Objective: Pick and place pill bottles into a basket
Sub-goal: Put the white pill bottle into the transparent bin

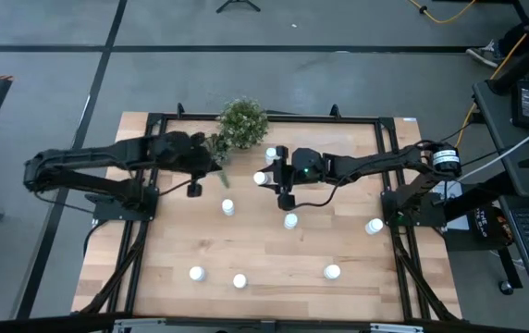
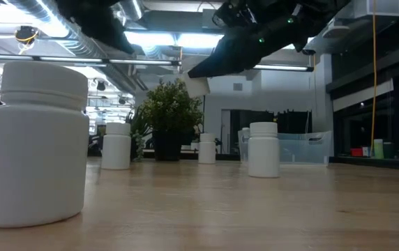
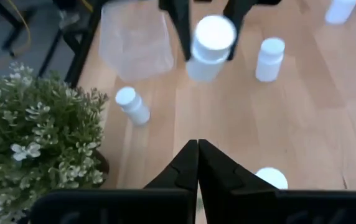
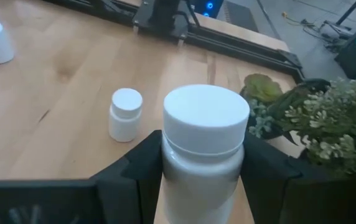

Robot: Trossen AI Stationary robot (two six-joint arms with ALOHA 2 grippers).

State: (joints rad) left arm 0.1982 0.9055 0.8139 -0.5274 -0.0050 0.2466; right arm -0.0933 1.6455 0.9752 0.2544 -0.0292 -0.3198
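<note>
Left gripper shut, empty, raised; right gripper raised mid-table, fingers clamped on load

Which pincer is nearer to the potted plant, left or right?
Left. The left pincer, shut and empty, sits just beside the potted plant; the right pincer, gripping a pill bottle, is farther off.

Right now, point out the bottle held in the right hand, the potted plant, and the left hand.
held bottle (image 4: pixel 206 118), right wrist view, on its white cap.
potted plant (image 1: pixel 243 122), high view, middle of its foliage.
left hand (image 3: pixel 198 163), left wrist view, where the shut fingertips meet.
</note>
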